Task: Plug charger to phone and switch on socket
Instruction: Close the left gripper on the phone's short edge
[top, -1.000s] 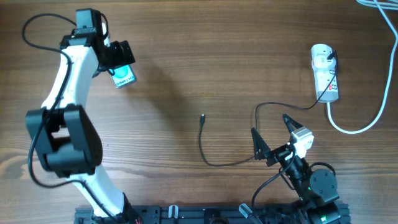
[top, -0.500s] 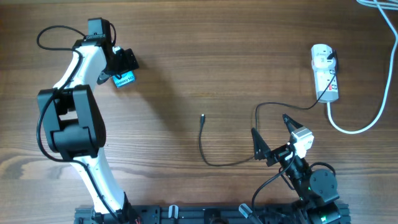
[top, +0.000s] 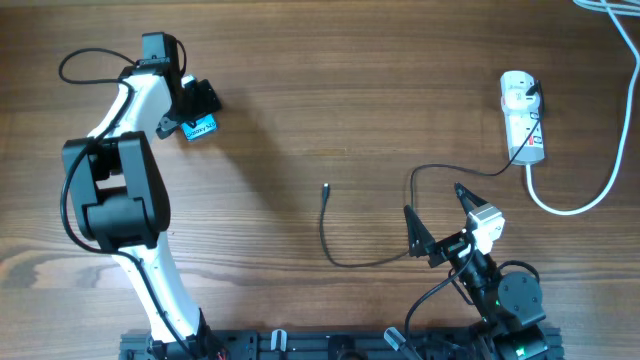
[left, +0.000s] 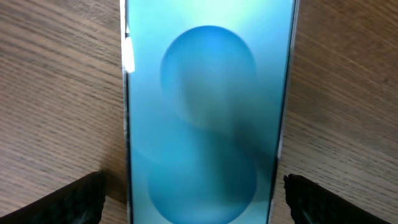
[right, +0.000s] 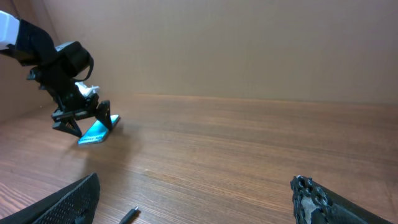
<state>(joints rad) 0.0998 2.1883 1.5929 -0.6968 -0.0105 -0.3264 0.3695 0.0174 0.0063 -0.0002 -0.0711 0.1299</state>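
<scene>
The phone (top: 201, 127) lies flat at the far left of the table, and its teal screen (left: 208, 112) fills the left wrist view. My left gripper (top: 196, 112) is low over it, open, with one black finger (left: 74, 200) on each side and a gap of bare wood between each finger and the phone's edges. The charger (top: 350, 263) is a thin black cable with its connector tip (top: 326, 188) lying free mid-table and its plug in the white socket (top: 521, 120) at the far right. My right gripper (top: 438, 215) hovers open and empty near the cable; the tip (right: 127, 215) shows low between its fingers.
A thick white cord (top: 590, 190) loops from the socket off the right and top edges. The black cable arcs past my right gripper. From the right wrist view the left arm (right: 59, 62) and the phone (right: 96, 132) appear at the far left, with a brown wall behind.
The left arm has folded in and brought its gripper down over the phone, fingers now straddling it. The phone, cable and right arm have stayed put.
</scene>
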